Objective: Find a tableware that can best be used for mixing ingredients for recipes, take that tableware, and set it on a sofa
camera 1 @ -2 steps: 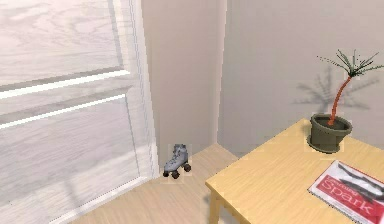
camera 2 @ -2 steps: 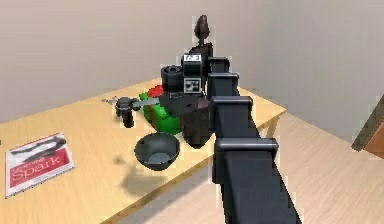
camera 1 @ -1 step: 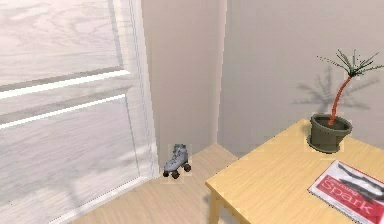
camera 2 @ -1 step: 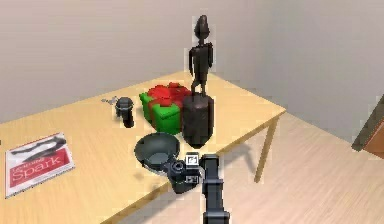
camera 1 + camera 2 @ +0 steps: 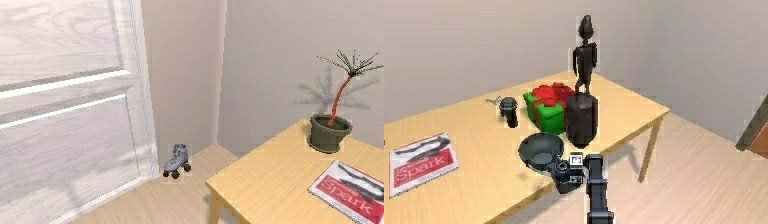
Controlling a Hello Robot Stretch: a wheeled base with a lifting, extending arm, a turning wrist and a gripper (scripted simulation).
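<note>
Standing on the wooden counter [image 5: 474, 125], the dark bowl [image 5: 542, 150] sits near the nearer edge, just beside a tall dark statue [image 5: 584, 80]; the hand [image 5: 558, 173] shows close by the bowl, contact undetermined; whether it holds anything cannot be told; a red magazine [image 5: 422, 160] lies well apart.

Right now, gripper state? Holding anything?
Gripper: cannot be told whether it holds anything; its far end is at the dark bowl, which stands on the table.
</note>
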